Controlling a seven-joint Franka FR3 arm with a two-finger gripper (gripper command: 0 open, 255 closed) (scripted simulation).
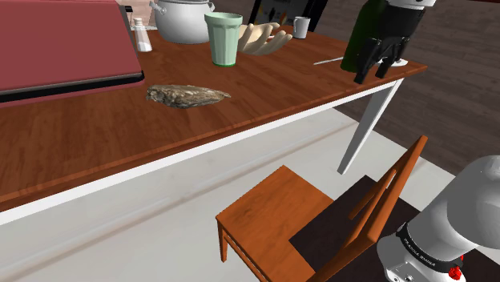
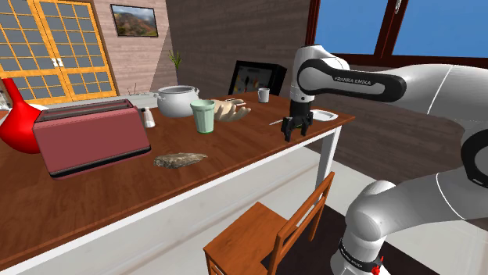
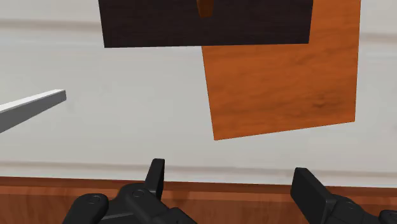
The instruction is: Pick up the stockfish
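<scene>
The stockfish is a flat, grey-brown dried fish lying on the wooden table, near its front edge and in front of a red box. My gripper hangs open and holds nothing, pointing down over the table's end, far to the shoulder view's right of the fish. In the wrist view its fingers stand apart above the table's edge, with the floor and a chair seat below.
Behind the fish stand a green cup, a white pot, a beige lump and a white mug. The red box sits beside them. A wooden chair stands before the table.
</scene>
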